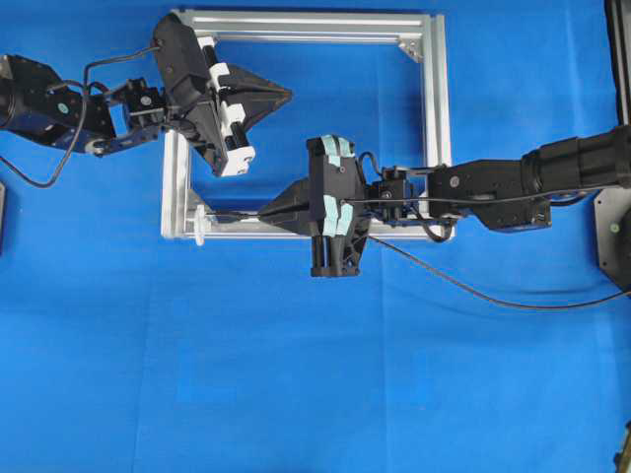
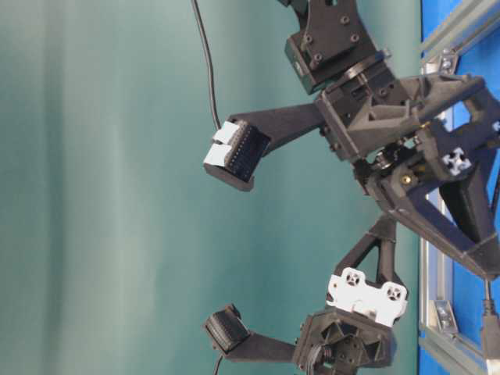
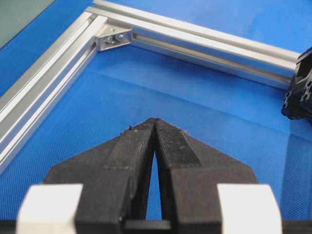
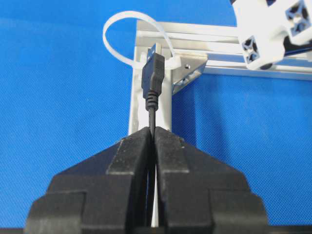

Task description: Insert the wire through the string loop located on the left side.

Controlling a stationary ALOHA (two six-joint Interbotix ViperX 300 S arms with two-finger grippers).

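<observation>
Blue cloth covers my worktop, teal wall behind. My right jaws (image 4: 153,134) pinch the thin black wire (image 4: 152,80), plug tip at the white string loop (image 4: 127,36); left jaws (image 3: 155,124) closed, empty, above the ribbed aluminium frame (image 1: 439,108).

No readable text, labels, brand names, numbers or signs anywhere, in any view.

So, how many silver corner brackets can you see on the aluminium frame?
3: one silver corner bracket at the frame's far right corner, one at its far left corner, another beside the white string loop. Grippers may hide others.
</observation>
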